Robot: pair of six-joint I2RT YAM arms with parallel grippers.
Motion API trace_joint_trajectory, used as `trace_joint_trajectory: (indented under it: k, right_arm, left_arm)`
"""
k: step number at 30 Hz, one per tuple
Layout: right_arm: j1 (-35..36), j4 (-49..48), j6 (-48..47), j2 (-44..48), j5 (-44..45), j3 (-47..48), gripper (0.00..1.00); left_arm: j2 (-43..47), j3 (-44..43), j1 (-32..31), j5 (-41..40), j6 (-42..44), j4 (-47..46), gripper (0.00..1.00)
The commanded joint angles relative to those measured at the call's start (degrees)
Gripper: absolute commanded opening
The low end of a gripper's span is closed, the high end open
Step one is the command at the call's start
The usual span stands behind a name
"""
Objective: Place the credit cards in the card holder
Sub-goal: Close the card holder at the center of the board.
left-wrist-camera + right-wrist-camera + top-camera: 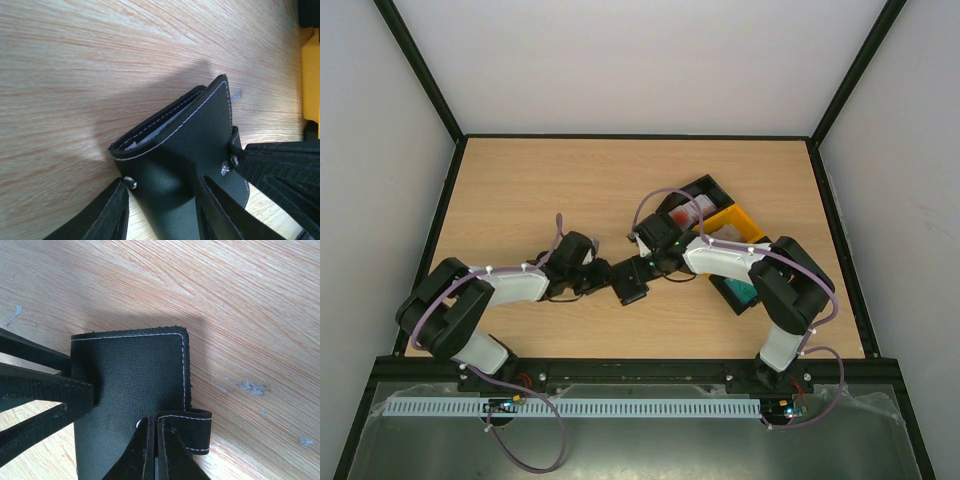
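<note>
The left end effector (162, 187) is part open around the card holder's edge; the right end effector (152, 422) pinches its clasp tab (196, 432); I'd peel that tab back slowly, body held steady.

The card holder (190, 145) is a black leather-like material with a fine pebbled grain and a soft sheen. It is edged in pale thread stitching, and its cut edges look rough and fibrous. Its snap studs (130, 182) are shiny metal, and the lining (150, 136) between the flaps is pale and smooth. The table (90, 60) is light wood-grain, smooth and faintly glossy, with a few grey scuffs. The left gripper (162, 182) has fingers (102, 217) of matt black plastic, finely ribbed; the right gripper (153, 420) looks alike. Toward the table's right edge, the yellow bin (311, 75) is smooth, glossy plastic.
</note>
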State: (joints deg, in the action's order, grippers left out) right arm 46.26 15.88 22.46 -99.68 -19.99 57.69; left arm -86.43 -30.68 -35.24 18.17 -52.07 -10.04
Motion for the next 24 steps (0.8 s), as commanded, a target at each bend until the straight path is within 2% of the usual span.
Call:
trace_joint_trajectory:
  k: [1,9,24]
  right_arm:
    - [-0.1,-0.2,-0.1,-1.6,-1.7,1.4,0.02]
    - [-0.1,-0.8,0.3,-1.9,-3.4,2.2,0.02]
    - [0.0,-0.2,0.2,-3.1,-4.2,2.0,0.02]
  left_arm:
    - [-3.0,0.3,-0.3,-1.5,1.1,3.1,0.39]
    - [-4.7,0.1,-0.3,-1.7,1.5,3.3,0.31]
    - [-4.8,0.2,-0.3,-2.8,1.8,3.9,0.30]
